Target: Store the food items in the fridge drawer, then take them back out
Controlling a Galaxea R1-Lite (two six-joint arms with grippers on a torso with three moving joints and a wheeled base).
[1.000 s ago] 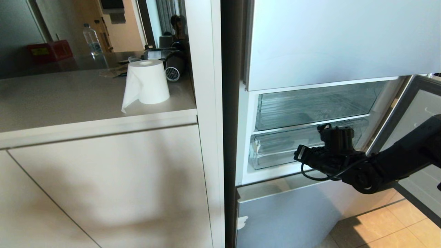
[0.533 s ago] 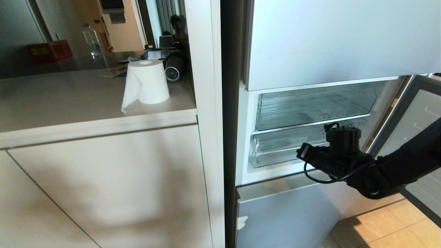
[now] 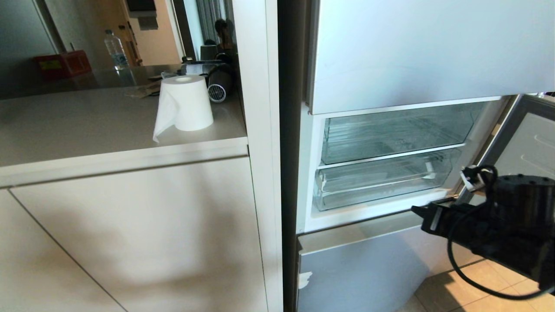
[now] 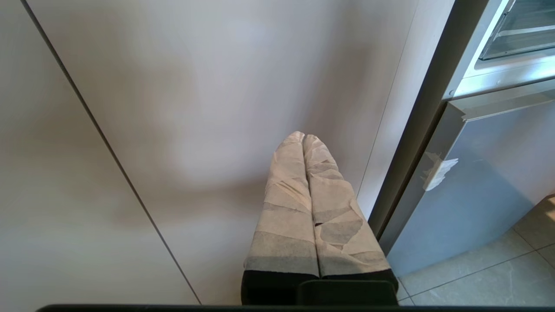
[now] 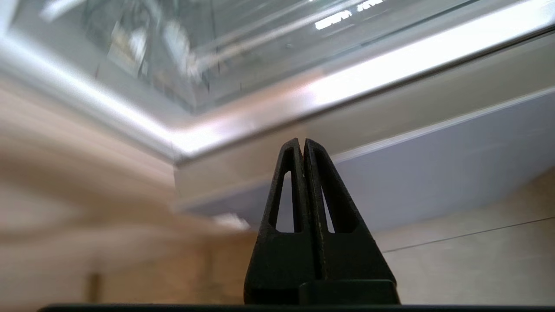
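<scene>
**Fridge open, both grippers closed and empty**

From the head view, the fridge compartment stands open, and the fridge drawer [image 3: 381,180] sits pushed in on the lower level, a strip of white tape at its front left corner. A deeper clear bin [image 3: 399,132] sits above it. I can see no fruit in either. The right gripper [image 3: 427,214] hangs low, in front of the fridge's bottom ledge and just below the drawer's right end, touching nothing. To the left, a paper roll [image 3: 184,104] stands near the front edge of the worktop [image 3: 86,125].

From the left wrist view, the left gripper [image 4: 303,138] has its tape-wrapped jaws pressed together, facing a plain cabinet door [image 4: 195,108] beside the fridge.

From the right wrist view, the black jaws of the right gripper [image 5: 302,141] are together with nothing between them, aimed at the ledge beneath the blurred clear drawer [image 5: 243,47]
</scene>
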